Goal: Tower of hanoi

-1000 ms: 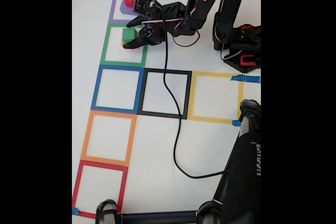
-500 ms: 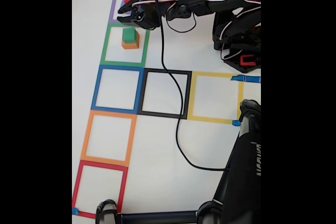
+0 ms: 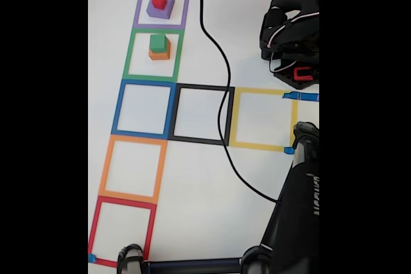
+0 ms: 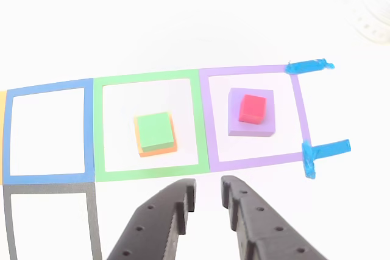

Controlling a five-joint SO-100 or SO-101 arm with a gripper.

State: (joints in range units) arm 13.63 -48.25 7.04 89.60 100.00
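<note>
Other view looks down past the gripper (image 4: pixel 207 202), whose two dark fingers stand a narrow gap apart with nothing between them. Just beyond the fingertips lies the boundary between the green tape square (image 4: pixel 97 129) and the purple tape square (image 4: pixel 297 105). Ahead and to the left, inside the green square, the green block (image 4: pixel 153 130) sits on the orange block (image 4: pixel 157 148). Ahead and to the right, inside the purple square, the red block (image 4: pixel 251 107) sits on the purple block (image 4: pixel 250 127). Farther left are the blue tape square (image 4: pixel 88 132) and the black tape square (image 4: pixel 94 223).

A second ago the gripper was low over the green-on-orange pair; half a second ago it was rising, and now, in the fixed view, it has pulled back up beyond the purple square, empty. The pair stands where it stood, so I judge the green block just placed and released, with the red block the likely next pick.

White lettering runs along the dark stand (image 3: pixel 302 210) at the lower right of the fixed view, too blurred to read.
</note>
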